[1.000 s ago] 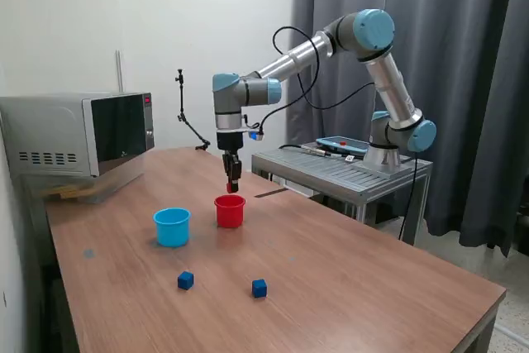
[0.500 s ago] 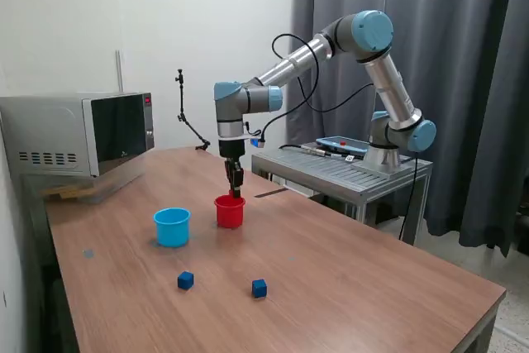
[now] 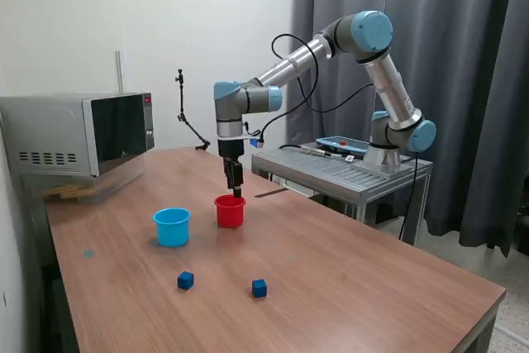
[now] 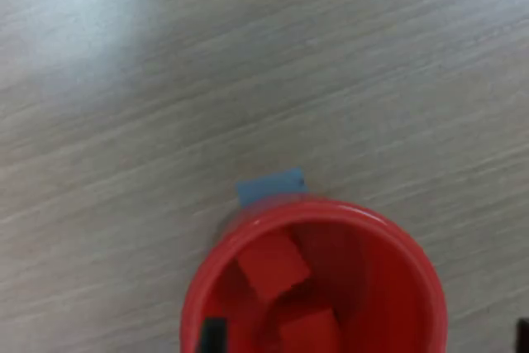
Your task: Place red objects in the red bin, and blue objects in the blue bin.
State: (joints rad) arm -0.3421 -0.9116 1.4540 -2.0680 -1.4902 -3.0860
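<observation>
The red bin (image 3: 230, 211) stands mid-table, and the wrist view looks straight down into the red bin (image 4: 413, 287). Two red cubes lie inside it, one (image 4: 273, 266) leaning on the wall and the other (image 4: 307, 328) on the bottom. My gripper (image 3: 236, 191) hangs just above the cup's rim. It is open, with a dark fingertip (image 4: 213, 335) over the cup's inside and nothing held. The blue bin (image 3: 172, 226) stands beside the red one, toward the exterior view's left. Two dark blue cubes (image 3: 185, 280) (image 3: 259, 288) rest on the table nearer the front edge.
A microwave (image 3: 78, 134) sits at the table's back left in the exterior view. A metal stand (image 3: 343, 173) carrying the arm's base stands behind the table on the right. A thin tripod arm (image 3: 186, 117) rises at the back. A scrap of blue tape (image 4: 271, 188) lies by the red cup.
The gripper opened over the red cup. The red cube seen at its tip a second ago is no longer held.
</observation>
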